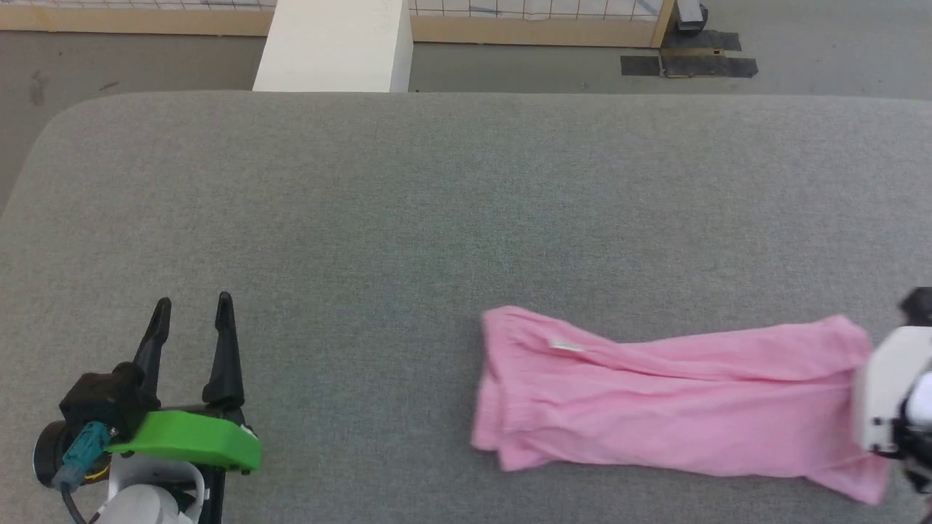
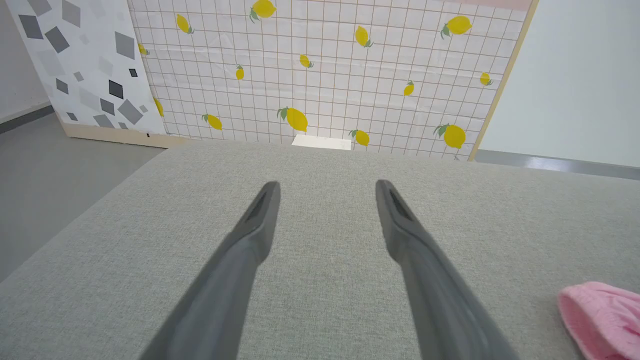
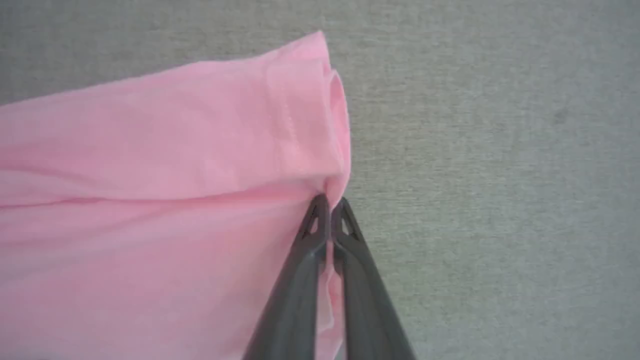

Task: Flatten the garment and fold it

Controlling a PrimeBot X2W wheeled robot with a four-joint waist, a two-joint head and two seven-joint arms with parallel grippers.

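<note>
The pink shorts [image 1: 655, 404] lie stretched sideways on the grey cushioned surface [image 1: 437, 204], waistband to the left with a small white label [image 1: 566, 345], leg hems to the right. In the right wrist view my right gripper [image 3: 330, 202] is shut on the hem edge of the shorts [image 3: 150, 175], fabric pinched between its fingertips. In the head view only its pale wrist housing [image 1: 892, 397] shows at the right edge, over the hem. My left gripper [image 1: 193, 306] stands open at the lower left, far from the shorts, with nothing between its fingers [image 2: 260, 215]. A waistband corner [image 2: 602, 315] shows at lower right there.
The grey surface ends at a rounded far-left corner [image 1: 65, 124]. Beyond it are grey floor, a white block [image 1: 335, 44] and a lemon-patterned grid wall [image 2: 325, 75].
</note>
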